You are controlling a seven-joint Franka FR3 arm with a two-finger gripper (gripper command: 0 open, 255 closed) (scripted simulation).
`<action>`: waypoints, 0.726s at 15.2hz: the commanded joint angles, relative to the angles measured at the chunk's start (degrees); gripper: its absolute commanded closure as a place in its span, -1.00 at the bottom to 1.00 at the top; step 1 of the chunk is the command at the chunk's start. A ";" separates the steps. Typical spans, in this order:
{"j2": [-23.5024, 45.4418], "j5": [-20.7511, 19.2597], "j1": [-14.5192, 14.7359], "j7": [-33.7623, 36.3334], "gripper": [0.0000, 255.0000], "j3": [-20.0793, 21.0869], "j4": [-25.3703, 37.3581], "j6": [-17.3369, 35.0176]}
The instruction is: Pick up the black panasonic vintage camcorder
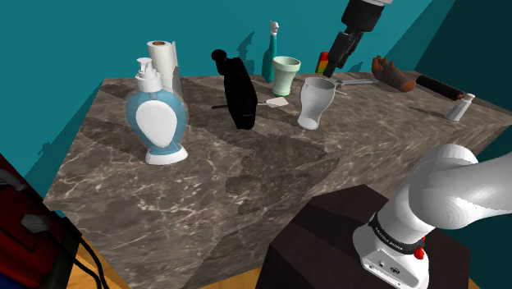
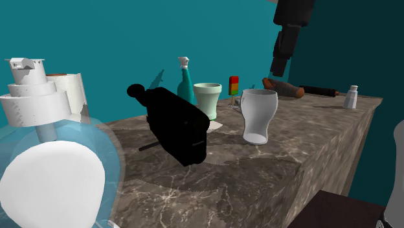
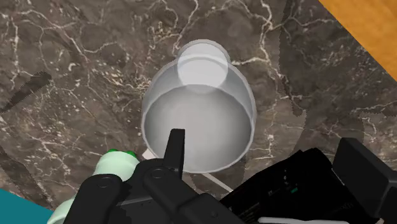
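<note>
Listing the bench [image 1: 246,205] from the shoulder view's left to its right.

1. Soap dispenser [image 1: 157,123], blue and white, upright near the left edge. Paper roll [image 1: 166,59] upright behind it, on the far side.

2. Camcorder [image 1: 239,92], all black, the thing I am to lift. It sits left of centre on the far half of the bench, with bare marble on its near side. Its long axis slants from a rounded knob at the far, raised end down to a blunt end nearer my stand, so it is tilted rather than flat. A thin rod juts from its left flank. I cannot tell which end carries the lens. My judgement is that a grip across the narrow body, crosswise to that axis, would suit it.

3. Spray bottle [image 1: 272,51], teal, and cup [image 1: 285,75], pale green. Both stand upright on the far side, just right of the camcorder.

4. Glass [image 1: 315,103], clear, upright, right of the cup and apart from the camcorder.

5. End effector [image 1: 330,69], black, hanging high over the glass and looking down into its mouth in the wrist view. It is right of the camcorder and well apart from it, with nothing hanging from it. I cannot tell whether it is wide or narrow. I judge that the approach is not yet made, and that any travel leftward must clear the glass and the cup.

6. Shoe [image 1: 392,74], brown; rolling pin [image 1: 439,84], dark; shaker [image 1: 461,107]. All three are grouped at the far right, out of the way.
</note>
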 commanded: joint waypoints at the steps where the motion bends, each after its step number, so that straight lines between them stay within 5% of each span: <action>1: 0.00 0.00 0.00 0.00 -1.00 0.00 0.00 0.00; 11: 15.02 8.09 -1.09 23.03 -1.00 10.35 6.46 7.64</action>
